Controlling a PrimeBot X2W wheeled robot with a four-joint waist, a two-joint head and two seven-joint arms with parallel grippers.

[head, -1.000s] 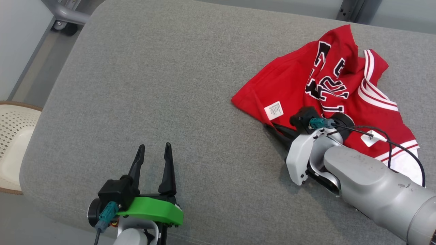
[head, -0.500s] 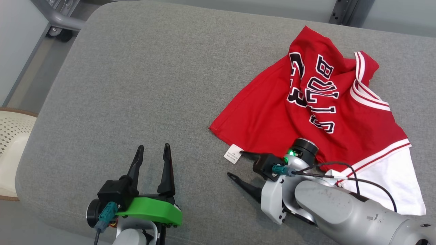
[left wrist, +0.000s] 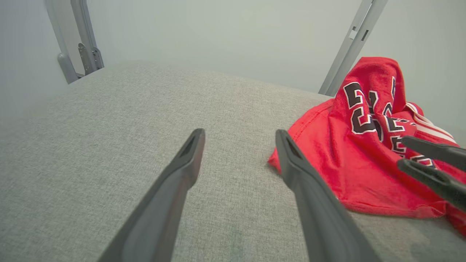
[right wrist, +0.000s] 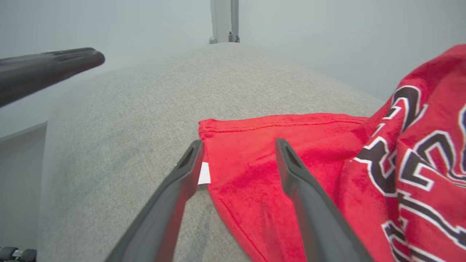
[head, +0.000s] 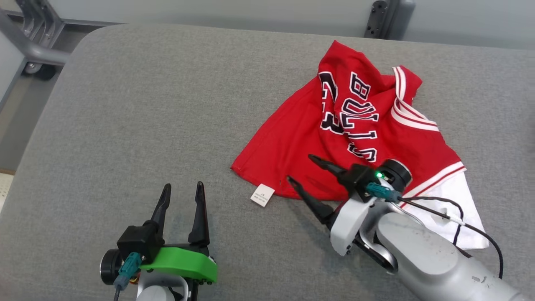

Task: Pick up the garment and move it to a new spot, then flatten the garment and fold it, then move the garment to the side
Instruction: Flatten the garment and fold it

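On cushion [head: 167, 104], crumpled jersey [head: 301, 154], lettering [head: 355, 113] creased, white part [head: 466, 205] half behind right arm [head: 422, 259]

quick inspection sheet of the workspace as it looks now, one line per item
surface: grey padded fabric top, rounded corners
job's things: red jersey crumpled at the right, not flattened; white tag sticks out at its near hem
clutter: nothing seen
grippers: left gripper open over the fabric top, apart from the jersey; right gripper open at the jersey's near edge, holding nothing
cables: black cable loops from the right wrist across the jersey's white part
surroundings: grey metal frame and pale wall behind
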